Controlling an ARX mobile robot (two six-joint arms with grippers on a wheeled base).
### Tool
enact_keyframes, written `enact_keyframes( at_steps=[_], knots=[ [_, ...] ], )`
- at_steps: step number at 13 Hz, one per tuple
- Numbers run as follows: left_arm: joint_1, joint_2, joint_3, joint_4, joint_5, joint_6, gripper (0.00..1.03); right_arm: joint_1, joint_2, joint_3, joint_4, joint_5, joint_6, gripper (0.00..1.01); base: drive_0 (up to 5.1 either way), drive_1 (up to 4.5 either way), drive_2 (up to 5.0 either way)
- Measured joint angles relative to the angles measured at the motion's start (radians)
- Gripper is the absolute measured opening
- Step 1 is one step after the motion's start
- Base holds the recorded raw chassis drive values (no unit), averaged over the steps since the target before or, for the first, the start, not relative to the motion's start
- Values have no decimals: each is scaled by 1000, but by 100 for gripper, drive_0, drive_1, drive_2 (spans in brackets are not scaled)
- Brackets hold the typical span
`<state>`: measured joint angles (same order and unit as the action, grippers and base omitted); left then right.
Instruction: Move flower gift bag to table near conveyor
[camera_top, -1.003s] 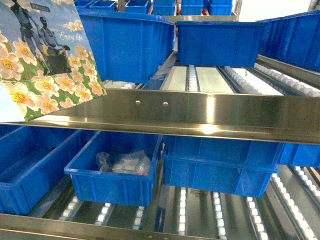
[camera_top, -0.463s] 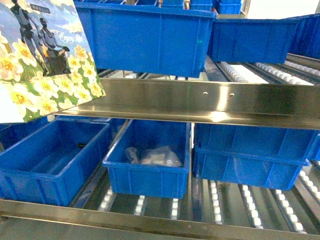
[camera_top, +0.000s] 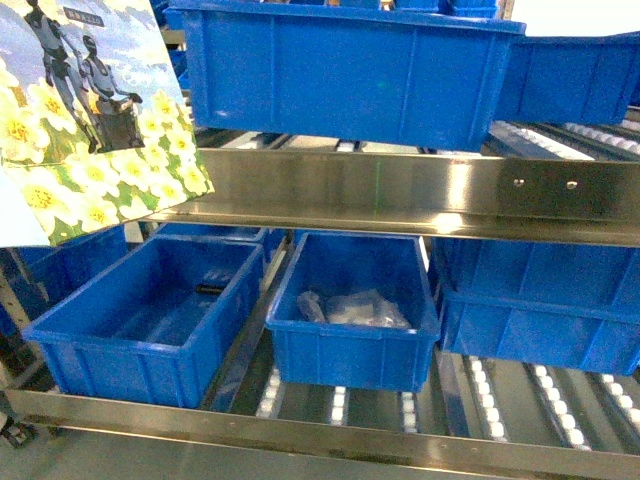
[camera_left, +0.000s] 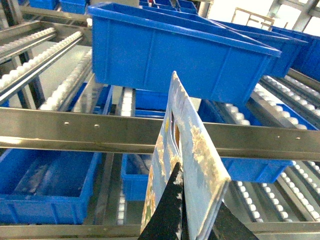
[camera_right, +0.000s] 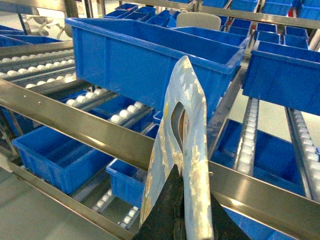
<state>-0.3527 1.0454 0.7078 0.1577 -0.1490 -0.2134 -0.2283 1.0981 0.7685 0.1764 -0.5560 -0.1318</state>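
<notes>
Spanning the head view, steel conveyor (camera_top: 400, 200) carrying blue bins (camera_top: 350, 70) | flower gift bag (camera_top: 85, 120) held aloft before its upper left rail | left fingers (camera_left: 176, 200) clamped on bag's edge | right fingers (camera_right: 175, 200) likewise pinching it

upper blue bin (camera_top: 345, 70) | lower blue bins (camera_top: 150, 320) | clear plastic packets (camera_top: 355, 308) inside middle bin (camera_top: 355, 345)
</notes>
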Motion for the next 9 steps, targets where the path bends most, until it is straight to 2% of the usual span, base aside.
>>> enact_keyframes(
  at_steps=[9],
  knots=[
    [0,1,0,-1,0,0,2,0,0,0,-1,-1,0,2,-503,243,243]
  ],
)
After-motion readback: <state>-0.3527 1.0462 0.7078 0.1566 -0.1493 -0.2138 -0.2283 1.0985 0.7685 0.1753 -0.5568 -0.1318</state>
